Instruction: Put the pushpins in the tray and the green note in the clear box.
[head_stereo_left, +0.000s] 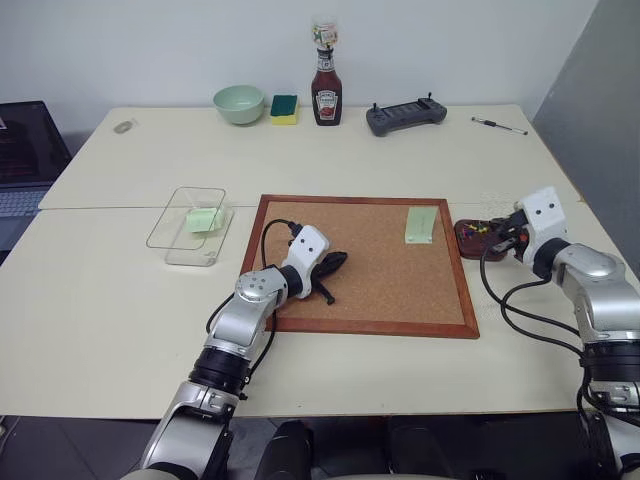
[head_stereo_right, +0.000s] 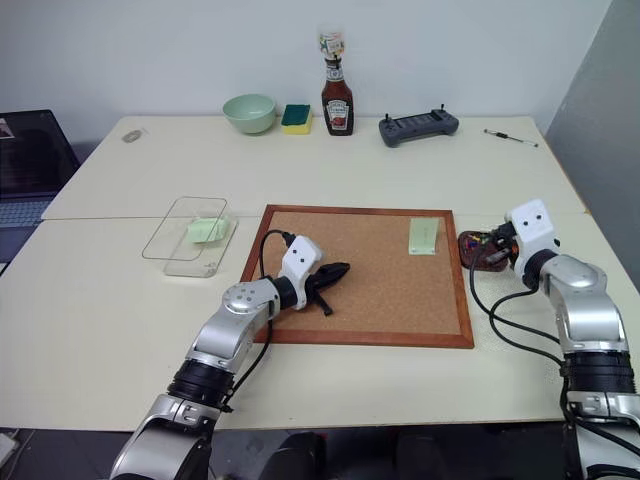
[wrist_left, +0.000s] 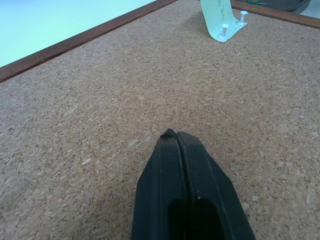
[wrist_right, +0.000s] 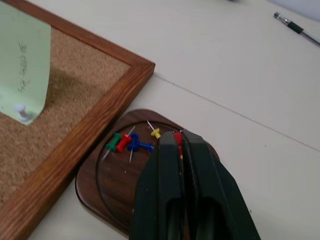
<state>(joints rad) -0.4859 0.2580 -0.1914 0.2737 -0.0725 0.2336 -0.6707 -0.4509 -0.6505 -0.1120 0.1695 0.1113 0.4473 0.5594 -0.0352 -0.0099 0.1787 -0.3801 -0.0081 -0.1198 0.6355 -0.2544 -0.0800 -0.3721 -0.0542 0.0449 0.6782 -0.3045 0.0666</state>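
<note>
Right gripper (wrist_right: 181, 142) is sitting at the right middle of the head view, fingers pressed together, tips hanging just over the tray (wrist_right: 100, 187). A sliver of red and yellow is showing between the fingertips in the wrist view; whether that is a pushpin pinched there or one lying behind them, I cannot tell. Pushpins (wrist_right: 131, 142) in green, red, blue and yellow are lying loose in the tray's hollow, just beside the tips.

Left gripper (head_stereo_left: 335, 268) is resting low on the corkboard (head_stereo_left: 370, 270) at frame centre, fingers shut on nothing, pointing toward the upper right.

Farther up, a green note (head_stereo_left: 421, 224) is hanging pinned near the board's upper right corner, long axis running up the frame, white pins (wrist_left: 224, 31) holding its lower edge. It is lying up and left of the right gripper, up and right of the left one; the right arm is looking nearer, judging by the head view.

Clear box (head_stereo_left: 190, 226) is sitting off the board's left edge, already holding a green slip (head_stereo_left: 203, 219). So the pinned note would be travelling the full width of the board leftward, toward the left arm's side.
</note>
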